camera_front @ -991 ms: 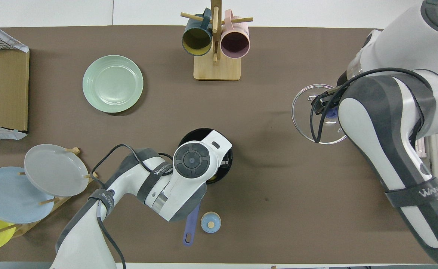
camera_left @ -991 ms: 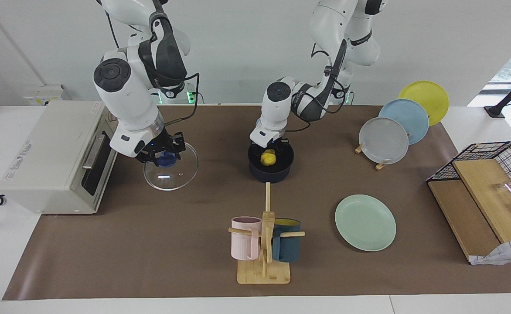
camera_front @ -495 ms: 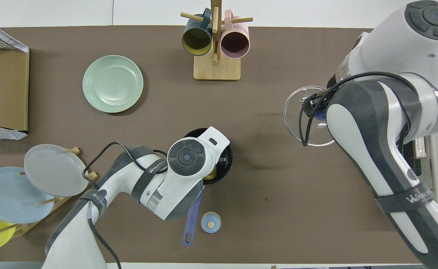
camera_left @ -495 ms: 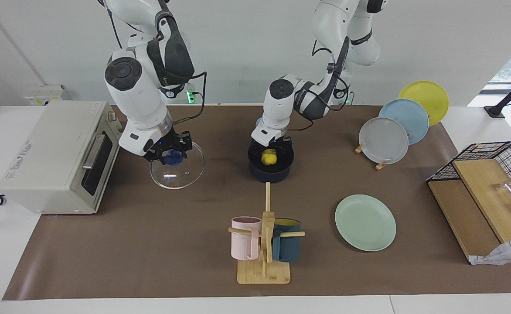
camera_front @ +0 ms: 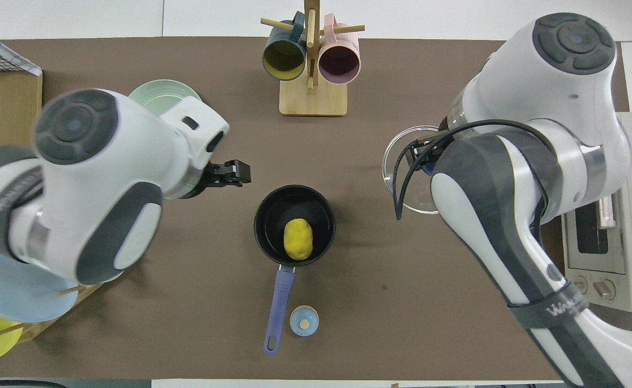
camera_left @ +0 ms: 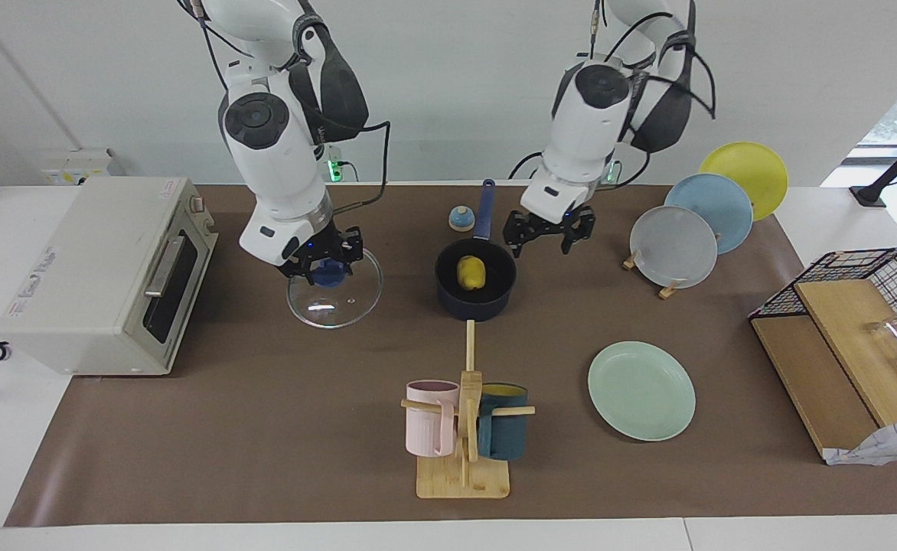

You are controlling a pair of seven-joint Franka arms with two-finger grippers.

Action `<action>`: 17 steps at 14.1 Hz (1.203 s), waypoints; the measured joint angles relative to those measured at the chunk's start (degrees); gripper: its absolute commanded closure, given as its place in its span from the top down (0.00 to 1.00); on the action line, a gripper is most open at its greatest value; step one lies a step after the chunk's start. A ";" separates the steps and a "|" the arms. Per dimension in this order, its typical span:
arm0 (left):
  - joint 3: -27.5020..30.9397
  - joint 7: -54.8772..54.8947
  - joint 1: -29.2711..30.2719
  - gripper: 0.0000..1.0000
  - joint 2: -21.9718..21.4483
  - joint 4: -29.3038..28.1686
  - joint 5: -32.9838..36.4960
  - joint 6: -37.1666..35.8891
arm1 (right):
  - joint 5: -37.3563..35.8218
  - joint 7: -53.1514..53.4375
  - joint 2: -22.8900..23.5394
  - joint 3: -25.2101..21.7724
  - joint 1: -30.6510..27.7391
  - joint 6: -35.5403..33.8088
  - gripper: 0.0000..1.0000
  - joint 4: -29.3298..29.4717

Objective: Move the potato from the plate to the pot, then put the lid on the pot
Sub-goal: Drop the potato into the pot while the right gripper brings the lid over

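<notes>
The yellow potato (camera_left: 471, 272) lies inside the dark navy pot (camera_left: 476, 310), also seen from overhead (camera_front: 298, 238) in the pot (camera_front: 270, 213). The pot's blue handle (camera_front: 278, 304) points toward the robots. My left gripper (camera_left: 549, 236) is open and empty, raised beside the pot toward the left arm's end; it also shows overhead (camera_front: 238, 173). My right gripper (camera_left: 330, 269) is shut on the blue knob of the glass lid (camera_left: 335, 300) and holds it tilted well above the mat, between the toaster oven and the pot. The mint-green plate (camera_left: 641, 390) is bare.
A small blue-and-tan bell (camera_left: 461, 219) sits beside the pot's handle. A wooden mug rack (camera_left: 464, 428) stands farther from the robots than the pot. A toaster oven (camera_left: 104, 268) is at the right arm's end. A rack of plates (camera_left: 693, 229) and a wire basket (camera_left: 846, 337) are at the left arm's end.
My left gripper has risen out of the pot and moved toward the left arm's end, leaving the potato inside. My right gripper has carried the lid closer to the pot.
</notes>
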 measured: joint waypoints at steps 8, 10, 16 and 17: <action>0.41 26.38 20.51 1.00 -2.69 3.92 0.04 -7.63 | -2.96 27.43 4.80 0.33 21.14 10.67 0.00 -0.10; 0.18 26.47 20.61 1.00 -2.70 4.48 0.28 -8.95 | -3.66 29.48 6.19 0.32 22.58 11.60 0.00 -0.40; -0.46 26.47 20.56 1.00 -3.18 9.90 1.75 -17.97 | -3.69 29.50 6.44 0.21 23.58 13.74 0.00 -3.16; -0.56 26.47 20.53 1.00 -3.50 9.54 1.86 -18.29 | -3.70 29.50 6.43 0.21 23.69 13.86 0.00 -3.44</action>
